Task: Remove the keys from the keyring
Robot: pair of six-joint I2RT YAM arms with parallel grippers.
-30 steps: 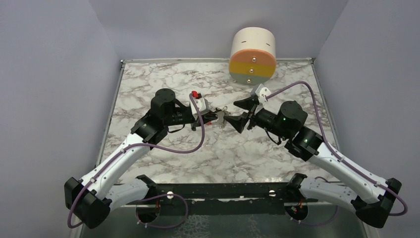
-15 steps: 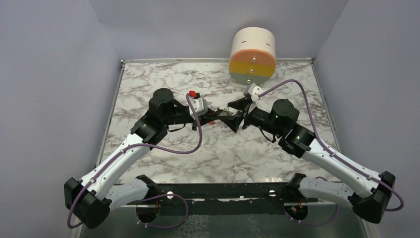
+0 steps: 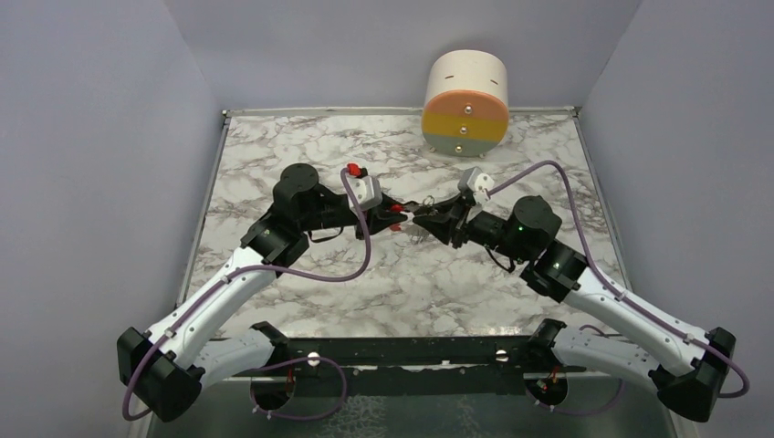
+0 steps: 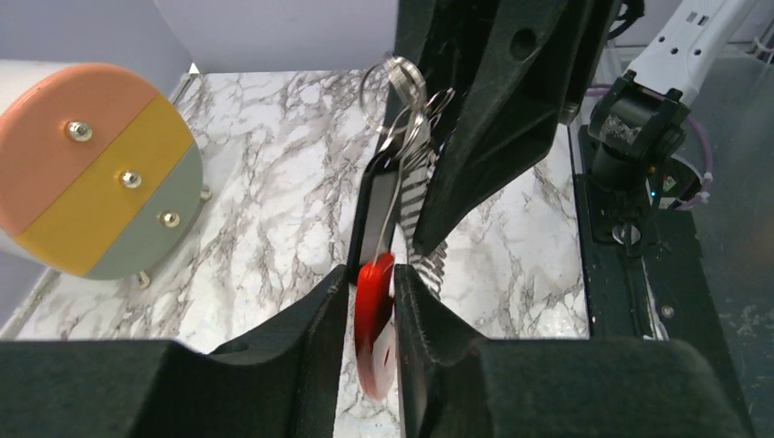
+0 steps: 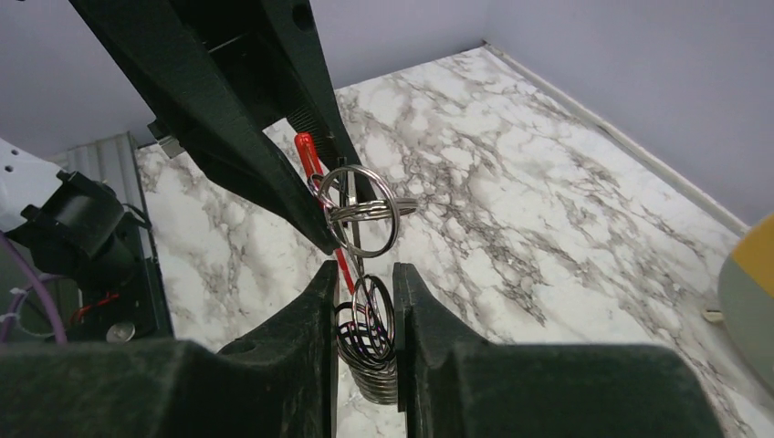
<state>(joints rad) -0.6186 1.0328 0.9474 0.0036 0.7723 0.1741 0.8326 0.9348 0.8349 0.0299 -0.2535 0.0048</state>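
Observation:
My left gripper (image 4: pixel 371 274) is opening around the red plastic-headed key (image 4: pixel 374 306), with the bunch above the marble table (image 3: pixel 301 146). The silvery coil-like strip (image 4: pixel 422 182) hangs beside the red key, and the thin keyring (image 4: pixel 407 75) sits at the far end of the bunch. My right gripper (image 5: pixel 363 274) is shut on the silvery strip (image 5: pixel 374 351). The keyring (image 5: pixel 365 212) stands just beyond its fingertips, with the red key (image 5: pixel 308 153) behind. In the top view the left gripper (image 3: pixel 392 211) and right gripper (image 3: pixel 425 216) meet tip to tip mid-table.
A round drum (image 3: pixel 465 100) with peach, yellow and grey-green bands stands at the back of the table; it also shows in the left wrist view (image 4: pixel 91 173). Grey walls enclose the table on three sides. The arm bases stand along the near edge.
My right gripper was wide open to the right of the bunch. It has shut on the silvery strip. The left gripper has begun to open around the red key.

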